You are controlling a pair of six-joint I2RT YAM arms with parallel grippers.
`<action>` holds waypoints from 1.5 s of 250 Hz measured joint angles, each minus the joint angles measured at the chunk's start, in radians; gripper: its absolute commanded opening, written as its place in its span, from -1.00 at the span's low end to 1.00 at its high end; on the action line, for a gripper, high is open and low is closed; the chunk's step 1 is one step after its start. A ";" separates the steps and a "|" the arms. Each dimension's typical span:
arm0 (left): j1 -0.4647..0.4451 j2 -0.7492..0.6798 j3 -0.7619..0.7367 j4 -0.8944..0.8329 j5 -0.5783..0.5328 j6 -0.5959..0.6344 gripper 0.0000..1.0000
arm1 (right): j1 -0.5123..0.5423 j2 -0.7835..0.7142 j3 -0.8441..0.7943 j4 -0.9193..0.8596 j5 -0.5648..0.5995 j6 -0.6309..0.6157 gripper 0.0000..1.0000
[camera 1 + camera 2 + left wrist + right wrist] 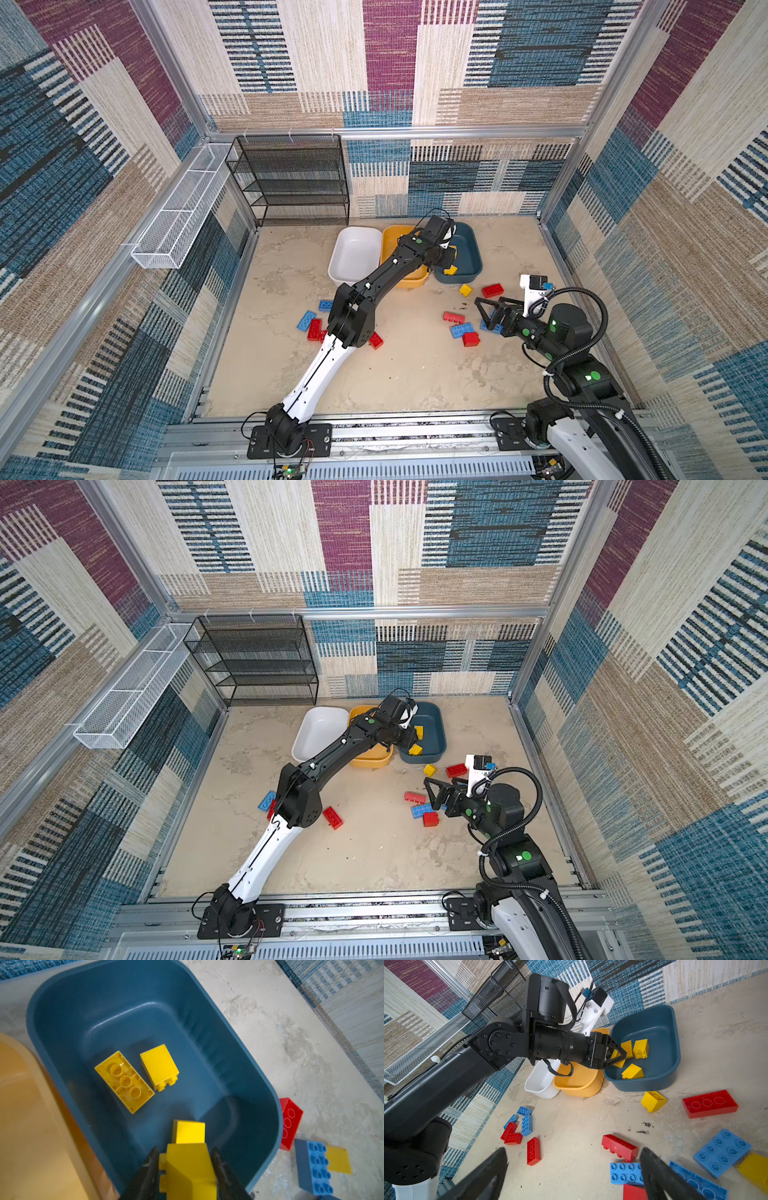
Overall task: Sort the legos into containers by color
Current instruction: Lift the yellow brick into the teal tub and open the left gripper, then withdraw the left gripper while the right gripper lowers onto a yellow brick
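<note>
Looking down in both top views, you find the left gripper (452, 254) poised over the dark teal-blue rounded plastic tub (469, 249), which ends a row beside the yellow-orange plastic tub (392, 245) and the white plastic tub (357, 253); your right gripper (489, 300) hangs with jaws spread wide and empty above loose red and blue studded bricks (459, 330) on the mottled beige tabletop (415, 374). Your left wrist view shows the jaws clamped on a yellow studded plastic brick (189, 1167) above the teal tub's floor, where three more yellow bricks (124, 1081) lie. Your right wrist view shows that same grip from the side, plus a loose yellow brick (653, 1101) and a long red brick (710, 1103) lying on the tabletop just outside the teal tub.
</note>
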 measured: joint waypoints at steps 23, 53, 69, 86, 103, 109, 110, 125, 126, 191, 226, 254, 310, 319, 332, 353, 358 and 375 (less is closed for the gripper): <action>0.000 -0.001 0.000 0.004 0.004 -0.007 0.41 | 0.000 0.000 0.000 -0.003 0.008 0.017 1.00; -0.001 -0.022 -0.010 0.002 0.004 -0.006 0.50 | 0.000 0.006 0.001 -0.008 0.037 0.041 0.98; -0.001 -0.061 -0.042 0.001 0.003 0.002 0.53 | 0.000 0.008 -0.002 -0.008 0.064 0.058 0.98; -0.001 -0.127 -0.101 0.000 0.000 0.009 0.53 | 0.000 0.027 -0.003 -0.008 0.093 0.076 0.99; -0.001 -0.212 -0.177 0.000 -0.003 0.012 0.53 | 0.000 0.066 -0.003 -0.008 0.131 0.088 0.99; -0.001 -0.245 -0.207 0.001 -0.006 0.013 0.53 | 0.000 0.080 -0.002 -0.008 0.140 0.089 0.99; -0.001 -0.254 -0.215 0.001 -0.006 0.013 0.53 | 0.000 0.086 -0.002 -0.009 0.144 0.089 0.99; -0.002 -0.346 -0.309 0.011 -0.024 0.014 0.52 | 0.000 0.137 0.004 -0.013 0.179 0.093 0.99; -0.003 -0.359 -0.323 0.013 -0.026 0.014 0.52 | 0.000 0.137 0.004 -0.013 0.179 0.093 1.00; -0.028 -0.857 -0.975 0.178 -0.077 -0.045 0.49 | -0.043 0.237 -0.030 0.006 0.330 0.150 0.96; -0.071 -1.102 -1.313 0.258 -0.085 -0.124 0.46 | -0.147 0.263 -0.099 0.048 0.341 0.203 0.70; -0.095 -1.263 -1.497 0.289 -0.094 -0.172 0.46 | -0.248 0.300 -0.128 0.087 0.316 0.208 0.44; -0.121 -1.542 -1.747 0.316 -0.128 -0.222 0.45 | -0.317 0.438 -0.125 0.140 0.312 0.173 0.35; -0.121 -1.574 -1.779 0.316 -0.130 -0.229 0.45 | -0.319 0.455 -0.119 0.143 0.319 0.166 0.35; -0.120 -1.612 -1.808 0.317 -0.132 -0.242 0.45 | -0.321 0.480 -0.108 0.146 0.323 0.154 0.35; -0.121 -1.654 -1.843 0.319 -0.130 -0.252 0.45 | -0.322 0.528 -0.082 0.151 0.337 0.134 0.36; -0.121 -1.662 -1.850 0.320 -0.130 -0.254 0.45 | -0.322 0.540 -0.077 0.152 0.340 0.129 0.36; -0.121 -1.687 -1.871 0.320 -0.130 -0.261 0.45 | -0.322 0.570 -0.069 0.153 0.348 0.121 0.33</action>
